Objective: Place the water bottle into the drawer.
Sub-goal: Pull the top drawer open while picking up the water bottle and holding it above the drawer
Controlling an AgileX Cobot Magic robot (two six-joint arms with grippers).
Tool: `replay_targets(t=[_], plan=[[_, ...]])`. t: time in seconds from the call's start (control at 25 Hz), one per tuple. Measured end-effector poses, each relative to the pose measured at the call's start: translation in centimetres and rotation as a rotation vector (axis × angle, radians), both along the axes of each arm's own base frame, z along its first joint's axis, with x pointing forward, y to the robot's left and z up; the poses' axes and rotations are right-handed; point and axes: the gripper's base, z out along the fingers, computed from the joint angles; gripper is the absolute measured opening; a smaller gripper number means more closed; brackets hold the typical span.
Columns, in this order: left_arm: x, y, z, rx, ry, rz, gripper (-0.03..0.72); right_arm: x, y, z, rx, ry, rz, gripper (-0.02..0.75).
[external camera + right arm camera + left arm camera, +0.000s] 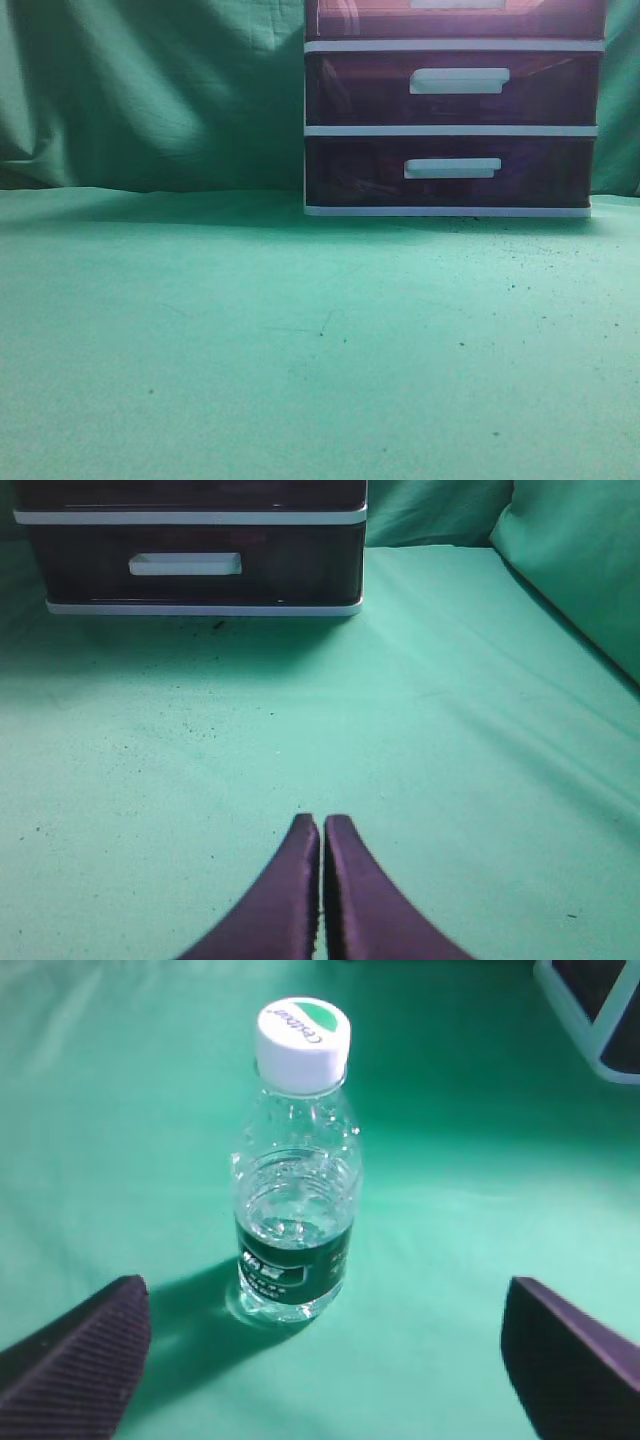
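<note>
The water bottle [295,1160] is clear with a white cap and a dark green label. It stands upright on the green cloth in the left wrist view. My left gripper [325,1360] is open wide, its two dark jaws low at either side, with the bottle ahead of them and untouched. The drawer [360,22] is the reddish-purple top one of the white-framed unit [450,46]; it is cut off by the top edge of the exterior view. My right gripper [322,825] is shut and empty, low over the cloth, some way in front of the unit. Neither gripper nor the bottle shows in the exterior view.
Two darker purple drawers [450,90] with white bar handles sit below the top one; the lowest also shows in the right wrist view [185,564]. A corner of the unit shows in the left wrist view [600,1020]. Green cloth [300,340] covers the table and hangs behind.
</note>
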Motion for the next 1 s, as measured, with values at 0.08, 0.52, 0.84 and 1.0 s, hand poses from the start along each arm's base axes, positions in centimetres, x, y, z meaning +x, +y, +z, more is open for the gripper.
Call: replay_targets(t=[0.08, 0.52, 0.84, 1.0], plan=[[0.5, -0.1, -0.1, 0.0, 0.008, -0.004, 0.638, 0.0, 0.0, 0.0, 0.0, 0.0, 0.0, 0.0], [8.9, -0.5, -1.2, 0.0, 0.156, -0.016, 0.638, 0.0, 0.0, 0.0, 0.0, 0.0, 0.0, 0.0], [11.8, 0.2, -2.1, -0.016, 0.149, 0.005, 0.558, 0.0, 0.0, 0.0, 0.0, 0.0, 0.0, 0.0], [12.1, 0.4, -1.9, -0.019, 0.111, 0.001, 0.341, 0.0, 0.0, 0.0, 0.0, 0.0, 0.0, 0.0]])
